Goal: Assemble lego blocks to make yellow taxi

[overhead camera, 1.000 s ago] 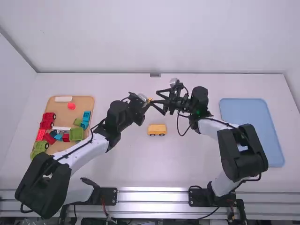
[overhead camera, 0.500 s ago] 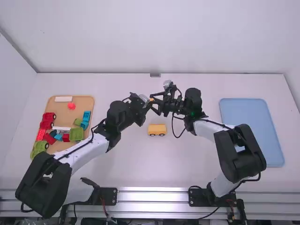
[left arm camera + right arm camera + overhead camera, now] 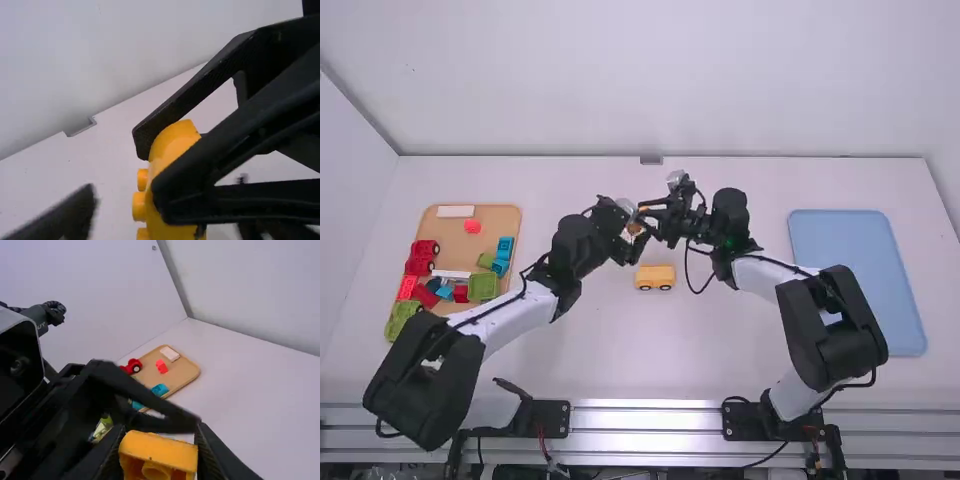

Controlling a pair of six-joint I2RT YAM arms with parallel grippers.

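Right gripper (image 3: 646,213) clamped on yellow block (image 3: 159,451), held between its fingertips. Left gripper (image 3: 635,241) open, fingers spread close by the block. Yellow car (image 3: 655,277) on table (image 3: 710,350), nearer the arm bases than both grippers' fingers.

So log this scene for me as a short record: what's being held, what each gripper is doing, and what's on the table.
held piece: studded yellow block, above the table
right gripper: fingers closed on that block
left gripper: fingers open, on either side of the block without gripping it
on table: yellow wheeled piece, upright
left side: wooden tray with a white block, a red block and other coloured pieces
right side: blue tray
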